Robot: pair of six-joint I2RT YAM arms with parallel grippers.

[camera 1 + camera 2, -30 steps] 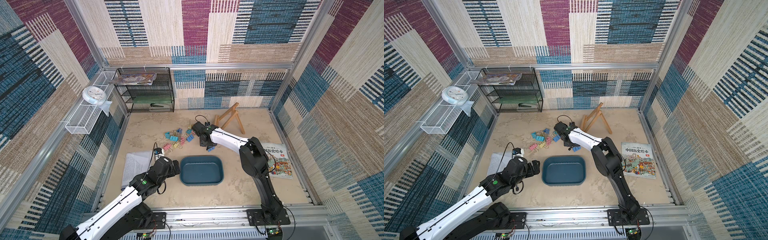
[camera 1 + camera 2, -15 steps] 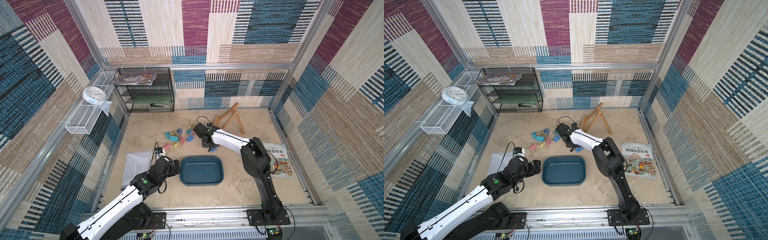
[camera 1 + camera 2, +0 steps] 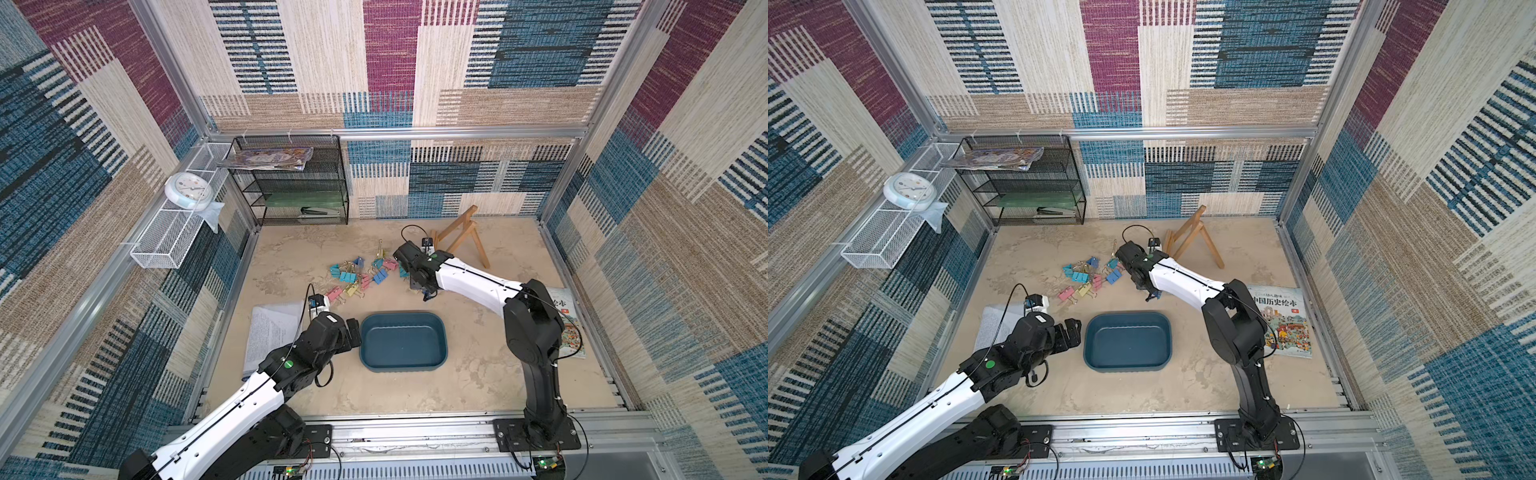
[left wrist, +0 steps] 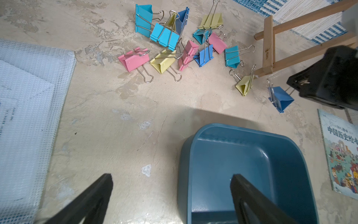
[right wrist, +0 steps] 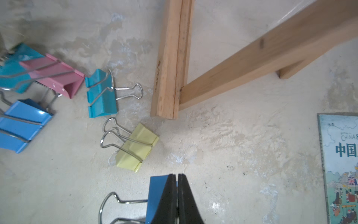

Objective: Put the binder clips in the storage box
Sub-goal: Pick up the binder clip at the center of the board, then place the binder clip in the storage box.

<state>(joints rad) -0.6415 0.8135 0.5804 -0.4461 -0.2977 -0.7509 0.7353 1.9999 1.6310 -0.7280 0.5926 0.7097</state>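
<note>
A moment ago the jaws of the right gripper (image 5: pixel 177 179) were partly open. Now they are pressed tight together. They seem to pinch the thin wire handle of 1 blue folding metal binder clip (image 5: pixel 157 192), just beside a yellow clip (image 5: pixel 136 148). I cannot tell if the blue one has left the beige worktop (image 3: pixel 478 386) yet.

The other pastel binder clips (image 3: pixel 357 276) still lie in a loose heap. The shallow dark teal plastic storage box (image 3: pixel 403 343) is empty and sits near the held clip, toward the robot. The left gripper (image 4: pixel 172 176) hangs by the box's edge with its jaws wide open, holding nothing.

So the grab looks done. Next, I think, come the lift and the short carry to the box. The wire is thin, so the clip may swing or slip.
</note>
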